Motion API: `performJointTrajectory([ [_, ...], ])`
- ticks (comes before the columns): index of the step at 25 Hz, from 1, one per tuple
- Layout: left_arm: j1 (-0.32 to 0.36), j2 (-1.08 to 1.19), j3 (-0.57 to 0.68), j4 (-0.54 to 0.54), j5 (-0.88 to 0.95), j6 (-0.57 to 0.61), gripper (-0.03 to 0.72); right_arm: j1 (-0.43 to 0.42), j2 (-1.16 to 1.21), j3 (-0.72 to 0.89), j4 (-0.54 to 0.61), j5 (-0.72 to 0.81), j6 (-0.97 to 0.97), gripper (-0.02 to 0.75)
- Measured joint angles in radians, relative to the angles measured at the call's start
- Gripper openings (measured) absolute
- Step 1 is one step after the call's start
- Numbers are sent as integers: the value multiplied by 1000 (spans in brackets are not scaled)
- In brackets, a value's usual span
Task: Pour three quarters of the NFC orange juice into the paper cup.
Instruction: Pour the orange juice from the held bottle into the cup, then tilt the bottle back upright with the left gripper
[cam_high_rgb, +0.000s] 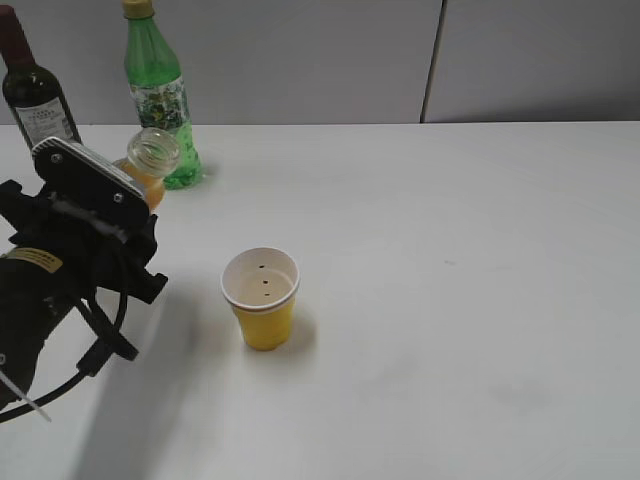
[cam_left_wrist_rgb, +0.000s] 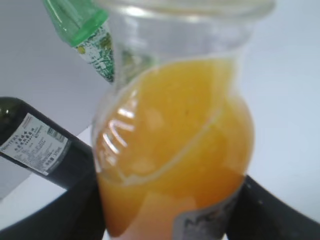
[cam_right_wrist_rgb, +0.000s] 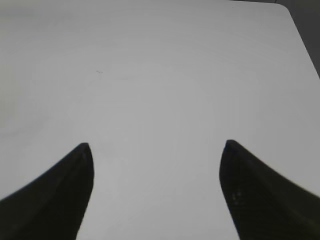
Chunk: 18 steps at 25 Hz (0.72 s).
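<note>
1. The left gripper (cam_left_wrist_rgb: 170, 230) has its black jaws clamped on the small clear plastic bottle of orange juice (cam_left_wrist_rgb: 172, 150), open wide neck tipped up and toward the small yellow paper cup (cam_high_rgb: 262, 298).
2. That cup stands upright on the white tabletop (cam_high_rgb: 450, 300), dark specks in its white inside, the juice bottle (cam_high_rgb: 148, 168) up behind it to the left, well apart.
3. Just beyond the juice bottle: a tall green plastic bottle (cam_high_rgb: 160, 95) and a dark glass wine bottle (cam_high_rgb: 32, 95).
4. The right gripper (cam_right_wrist_rgb: 157, 192) hangs over bare tabletop, jaws spread wide, holding nothing.
</note>
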Motion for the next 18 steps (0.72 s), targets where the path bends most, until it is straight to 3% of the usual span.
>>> performJointTrajectory([
  [18,-10,5,-3,81,-49,362,479,0,0,0,0,0,0,592],
])
